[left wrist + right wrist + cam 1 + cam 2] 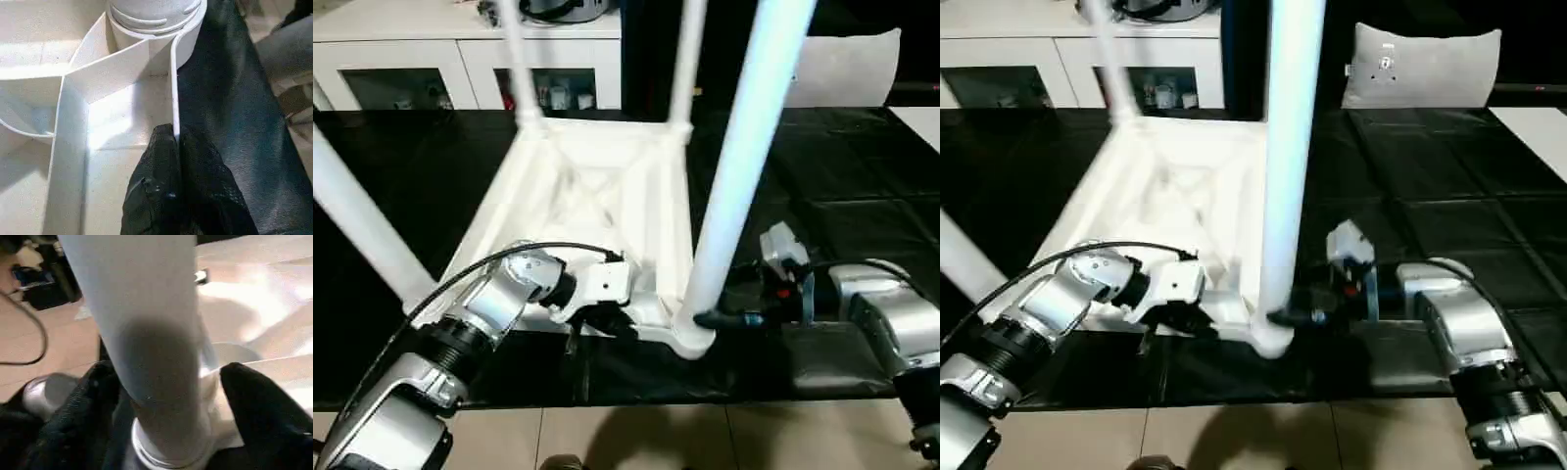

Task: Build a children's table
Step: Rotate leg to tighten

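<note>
Left gripper (pixel 173 147) is clenched on the rim of the upturned top (pixel 597 186), which lies mid-table. Right gripper (pixel 166 382), at 3 o'clock, stands around the near leg (pixel 744 166), contact unclear. Four legs stand in sockets; seating and turning over probably remain.

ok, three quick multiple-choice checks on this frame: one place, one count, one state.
1. Left gripper pinches: A the table top's rim; B a leg; C the cabinet.
2. Legs standing in the top: A two; B three; C four.
3. Right gripper: A shut on cloth; B open around the near leg at its base; C lifting a loose leg.
Answers: A, it clamps the thin rim wall; C, four tubes rise from the corners; B, its jaws straddle the leg with a gap.
</note>
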Robot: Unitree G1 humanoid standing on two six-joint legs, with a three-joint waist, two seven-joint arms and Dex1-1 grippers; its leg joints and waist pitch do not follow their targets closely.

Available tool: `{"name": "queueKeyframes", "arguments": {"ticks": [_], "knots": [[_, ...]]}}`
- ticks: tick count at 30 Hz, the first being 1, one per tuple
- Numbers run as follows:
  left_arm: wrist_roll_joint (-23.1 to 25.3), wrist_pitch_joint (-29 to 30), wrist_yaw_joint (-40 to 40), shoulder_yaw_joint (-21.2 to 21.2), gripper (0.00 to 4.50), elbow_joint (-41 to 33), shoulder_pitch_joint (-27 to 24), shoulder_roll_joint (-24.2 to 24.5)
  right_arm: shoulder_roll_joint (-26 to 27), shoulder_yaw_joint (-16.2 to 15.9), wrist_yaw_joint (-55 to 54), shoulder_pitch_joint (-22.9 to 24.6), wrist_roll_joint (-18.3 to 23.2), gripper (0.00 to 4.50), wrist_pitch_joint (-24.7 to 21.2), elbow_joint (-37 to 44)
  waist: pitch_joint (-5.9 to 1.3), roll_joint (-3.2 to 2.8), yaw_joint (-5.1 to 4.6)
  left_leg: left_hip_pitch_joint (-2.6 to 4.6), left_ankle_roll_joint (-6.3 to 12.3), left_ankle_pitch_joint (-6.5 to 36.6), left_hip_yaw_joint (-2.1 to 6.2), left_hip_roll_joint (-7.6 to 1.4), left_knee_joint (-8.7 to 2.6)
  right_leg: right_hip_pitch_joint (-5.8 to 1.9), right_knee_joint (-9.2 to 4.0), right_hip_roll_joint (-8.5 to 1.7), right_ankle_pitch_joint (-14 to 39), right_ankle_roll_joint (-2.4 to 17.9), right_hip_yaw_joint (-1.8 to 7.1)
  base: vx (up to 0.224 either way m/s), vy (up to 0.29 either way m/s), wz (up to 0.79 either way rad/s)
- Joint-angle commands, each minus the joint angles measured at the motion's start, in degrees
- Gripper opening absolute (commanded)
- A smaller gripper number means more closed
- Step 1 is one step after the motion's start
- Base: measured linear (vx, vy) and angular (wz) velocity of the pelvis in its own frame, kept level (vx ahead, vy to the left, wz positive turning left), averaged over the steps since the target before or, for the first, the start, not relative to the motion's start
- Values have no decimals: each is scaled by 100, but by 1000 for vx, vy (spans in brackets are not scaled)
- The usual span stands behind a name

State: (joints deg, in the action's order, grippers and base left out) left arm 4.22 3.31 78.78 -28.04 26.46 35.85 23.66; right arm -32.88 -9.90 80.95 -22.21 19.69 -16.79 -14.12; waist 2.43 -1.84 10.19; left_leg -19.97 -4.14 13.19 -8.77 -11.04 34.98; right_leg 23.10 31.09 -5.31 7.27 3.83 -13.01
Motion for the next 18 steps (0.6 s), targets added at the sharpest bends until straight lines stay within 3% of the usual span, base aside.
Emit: {"name": "queueKeyframes", "arguments": {"ticks": [1,8,12,16,18], "knots": [[70,-149,267,-263,0,-139,15,-38,-38,-43,150,-8,26,318,28,59,-452,88,-34,-16,446,364,22,-273,-346,-420,-411,-454,2315,-439,402,0,0,0],[36,-148,278,-246,0,-121,22,-44,-60,-87,316,34,207,263,-271,213,-446,90,-55,-15,405,424,18,-251,-344,-415,-450,-427,2442,-610,372,0,0,0],[-95,176,144,-76,0,-146,-17,-156,66,86,143,60,431,228,-577,336,-448,94,-56,-22,400,403,15,-250,-341,-420,-459,-425,2436,-663,365,0,0,0],[-112,838,-435,157,0,-193,-19,-367,484,316,-954,-39,267,213,-801,247,-429,94,-107,-24,301,452,19,-235,-344,-410,-493,-431,2564,-691,335,0,0,0],[-90,1348,-1057,377,0,-166,12,-624,880,469,-2044,-222,-62,209,-811,-14,-404,84,-226,-7,181,684,12,-193,-323,-408,-603,-396,2926,-834,221,0,0,0]]}}
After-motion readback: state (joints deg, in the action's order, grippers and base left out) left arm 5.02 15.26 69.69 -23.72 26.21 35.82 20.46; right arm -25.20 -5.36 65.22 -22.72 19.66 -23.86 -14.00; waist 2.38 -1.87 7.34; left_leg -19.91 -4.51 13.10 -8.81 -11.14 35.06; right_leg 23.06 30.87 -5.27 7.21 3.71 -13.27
